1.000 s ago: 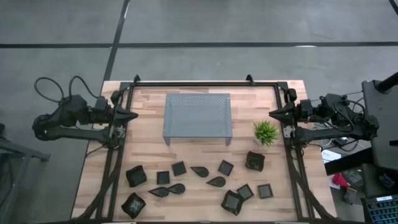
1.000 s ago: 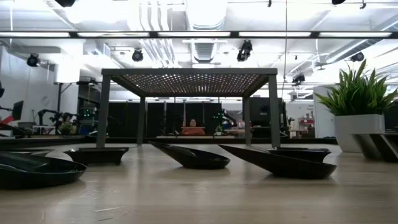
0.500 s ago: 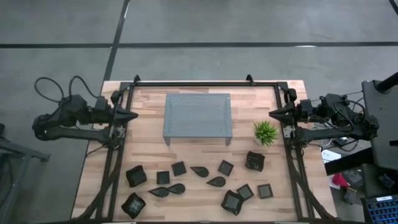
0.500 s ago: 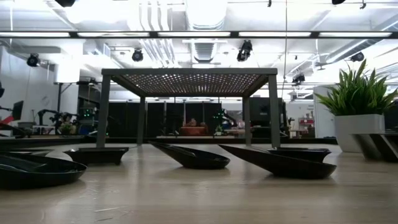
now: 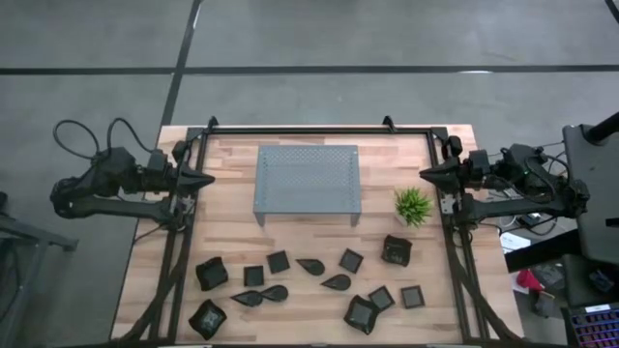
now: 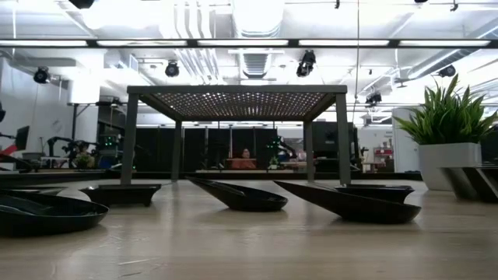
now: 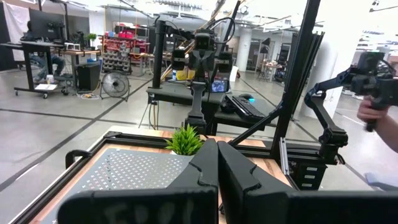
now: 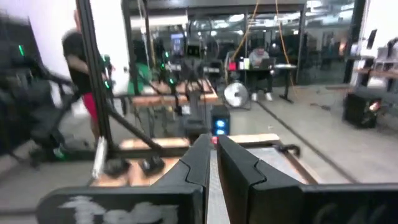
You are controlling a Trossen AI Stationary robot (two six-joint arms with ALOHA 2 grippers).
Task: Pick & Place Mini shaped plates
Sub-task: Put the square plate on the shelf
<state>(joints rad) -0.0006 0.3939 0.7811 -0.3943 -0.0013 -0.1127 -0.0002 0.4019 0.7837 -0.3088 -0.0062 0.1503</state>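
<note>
Black mini shaped plates (image 5: 336,282) lay scattered near the table's front edge, well forward of both grippers. Left gripper (image 5: 209,180) and right gripper (image 5: 424,175) waited empty, fingers together, flanking the rack (image 5: 308,180). Best practice: open wide and pinch one rim.

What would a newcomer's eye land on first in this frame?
Probably the scatter of small black mini shaped plates across the table's near half, square and teardrop ones mixed. Behind them stands the grey perforated rack, with a green plant to its right. The left tool and right tool wait at opposite table edges, empty.
</note>
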